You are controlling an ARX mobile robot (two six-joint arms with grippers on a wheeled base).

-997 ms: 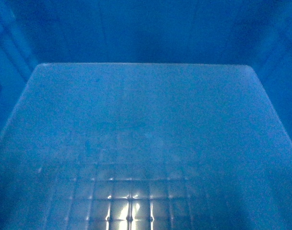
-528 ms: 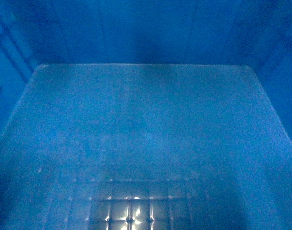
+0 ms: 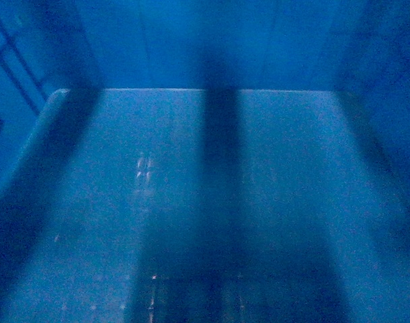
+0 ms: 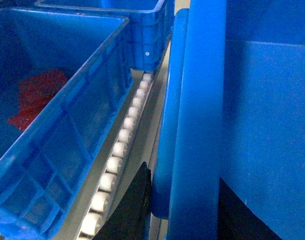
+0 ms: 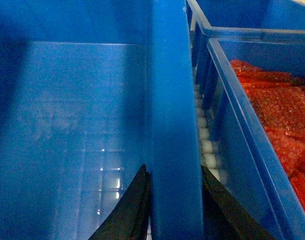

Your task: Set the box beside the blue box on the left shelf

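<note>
A: Head cam, what've we got?
B: All blue. Looking straight into the box (image 3: 205, 202), floor w/ faint grid, dark shadow bands across it. No tool in shot.
A: Left wrist?
B: Left tool (image 4: 185, 210) is clamped on the box's rim, one dark finger (image 4: 135, 205) outside the wall. To its left a roller track (image 4: 117, 155) on the shelf, then a neighbour crate (image 4: 77, 125) w/ red stuff (image 4: 35, 97) inside; another crate (image 4: 142, 30) behind it.
A: Right wrist?
B: Right tool (image 5: 175, 210) is clamped on the opposite rim, dark fingers (image 5: 127, 210) either side. Box's just beside a right-hand crate (image 5: 242, 135) holding red mesh bags (image 5: 282, 110), rollers (image 5: 205, 140) between them.
</note>
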